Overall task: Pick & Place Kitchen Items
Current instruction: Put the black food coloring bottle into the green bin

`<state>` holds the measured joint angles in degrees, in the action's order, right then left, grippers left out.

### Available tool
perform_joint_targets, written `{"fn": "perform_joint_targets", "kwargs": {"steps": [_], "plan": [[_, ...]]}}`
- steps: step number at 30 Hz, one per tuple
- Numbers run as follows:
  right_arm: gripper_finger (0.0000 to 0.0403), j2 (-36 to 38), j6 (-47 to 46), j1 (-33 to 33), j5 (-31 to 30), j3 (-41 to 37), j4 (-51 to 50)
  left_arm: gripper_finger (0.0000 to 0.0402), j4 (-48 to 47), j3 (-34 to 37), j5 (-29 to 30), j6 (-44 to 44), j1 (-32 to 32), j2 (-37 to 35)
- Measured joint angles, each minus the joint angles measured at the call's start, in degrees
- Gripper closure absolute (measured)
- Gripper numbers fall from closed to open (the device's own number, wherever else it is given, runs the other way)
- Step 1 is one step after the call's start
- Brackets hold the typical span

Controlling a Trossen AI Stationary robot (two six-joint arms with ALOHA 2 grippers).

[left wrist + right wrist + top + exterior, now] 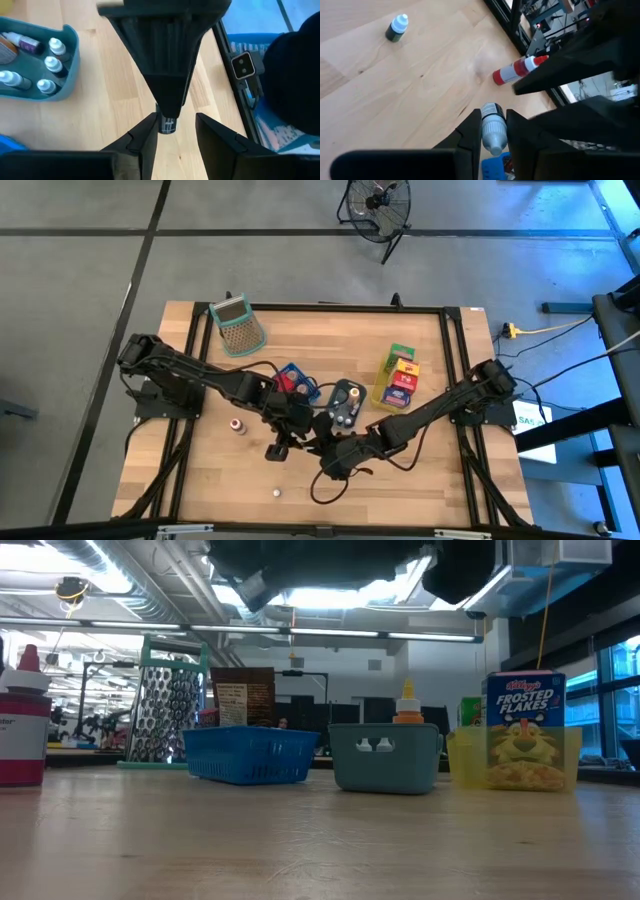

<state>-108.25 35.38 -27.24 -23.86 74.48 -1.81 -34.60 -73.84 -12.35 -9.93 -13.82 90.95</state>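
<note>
A small bottle with a pale ribbed cap is up between the fingers of my right gripper, which is shut on it above the table's middle. The bottle's dark end pokes out between the fingertips of my left gripper, which stands open facing the right one. That end is close to one left finger; I cannot tell whether they touch. A red-and-white bottle and a small green bottle stand on the wood. My right gripper pinches the small bottle at its pale cap end between its two fingers. The bottle lies along the fingers, its dark end sticking out past the tips. It is held clear of the table, slanting down toward the table's left and near side.
A teal tray of little bottles, a blue basket and a yellow tray of boxes stand across the middle. A grater stands at the far left. Bare wood stretches along the near edge.
</note>
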Motion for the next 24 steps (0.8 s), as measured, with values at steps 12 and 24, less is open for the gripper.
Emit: {"fn": "perform_joint_targets", "kwargs": {"steps": [12, 24], "plan": [[0.0329, -0.2, -5.4, -2.0, -4.3, 0.0, -3.1, 0.0276, 0.2, -0.2, 8.4, 5.2, 0.2, -5.0], [0.0330, 3.3, -23.2, -6.1, -24.8, 0.2, -12.8, 0.0276, -11.4, 0.0, 25.4, 4.7, 0.1, -11.3]]}}
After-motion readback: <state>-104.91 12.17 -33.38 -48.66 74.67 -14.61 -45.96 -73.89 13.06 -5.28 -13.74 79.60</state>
